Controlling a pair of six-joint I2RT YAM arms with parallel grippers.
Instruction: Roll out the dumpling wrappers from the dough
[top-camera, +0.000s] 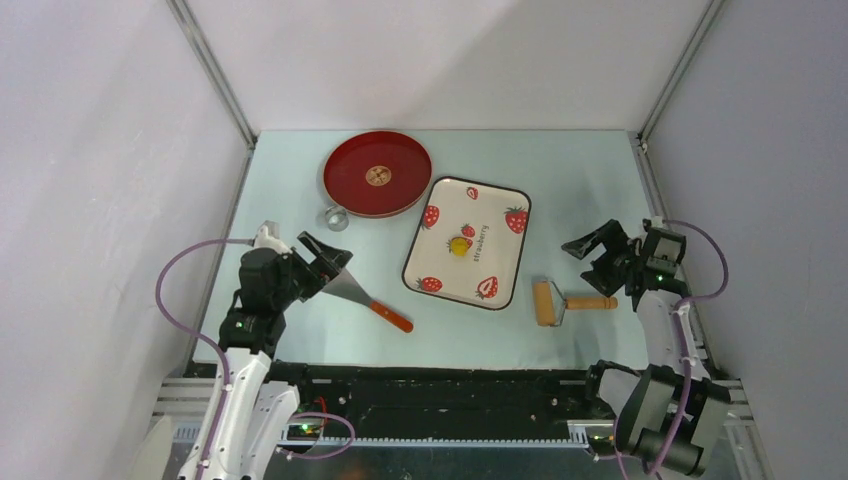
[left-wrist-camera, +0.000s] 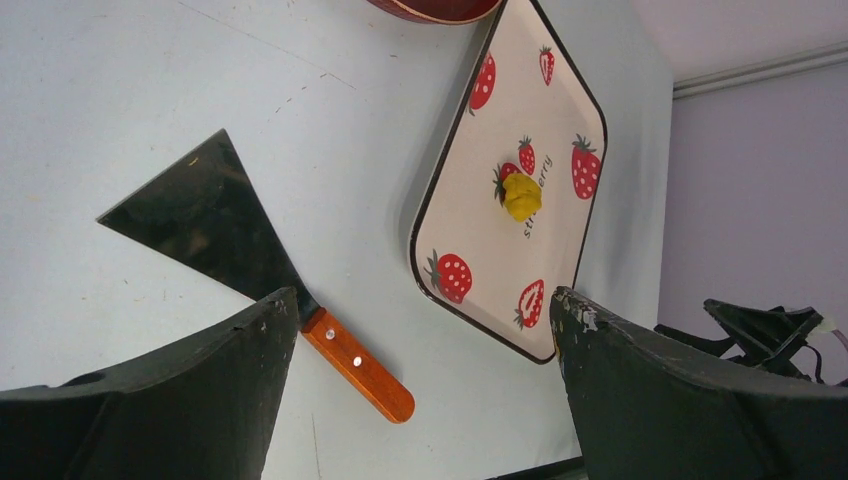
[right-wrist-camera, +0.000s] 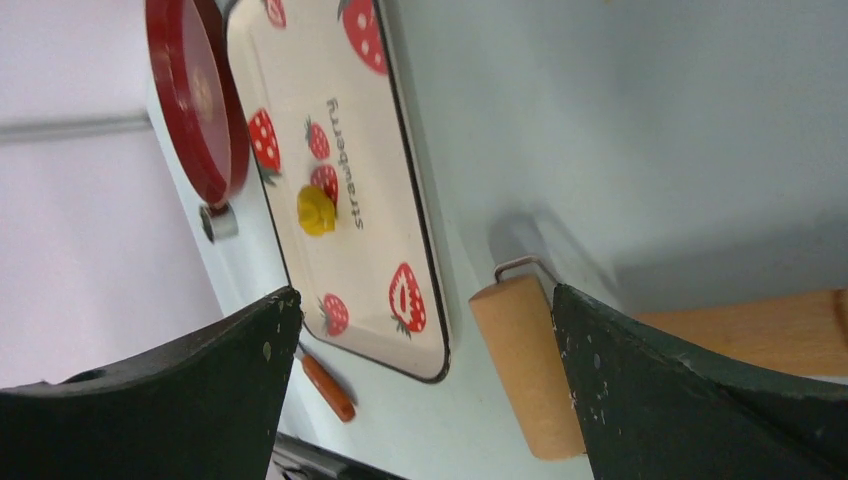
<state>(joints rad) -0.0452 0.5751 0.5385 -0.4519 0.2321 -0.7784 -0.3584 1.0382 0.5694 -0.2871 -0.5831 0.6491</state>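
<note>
The dough (top-camera: 459, 245) is a small yellow lump in the middle of the strawberry-print tray (top-camera: 500, 255). It also shows in the left wrist view as the dough (left-wrist-camera: 521, 196) and in the right wrist view as the dough (right-wrist-camera: 316, 210). No dumpling wrappers are in view. A wooden roller (top-camera: 545, 302) lies right of the tray, its handle pointing right. My right gripper (top-camera: 585, 258) hovers open just above and right of the roller (right-wrist-camera: 525, 360), holding nothing. My left gripper (top-camera: 328, 252) is open over the scraper blade (left-wrist-camera: 200, 225), left of the tray.
A round red plate (top-camera: 377, 173) sits at the back, behind and to the left of the tray. A small metal ring cutter (top-camera: 335, 218) stands by the plate's near left edge. The scraper's orange handle (top-camera: 392, 317) points toward the near edge. Enclosure walls stand on both sides.
</note>
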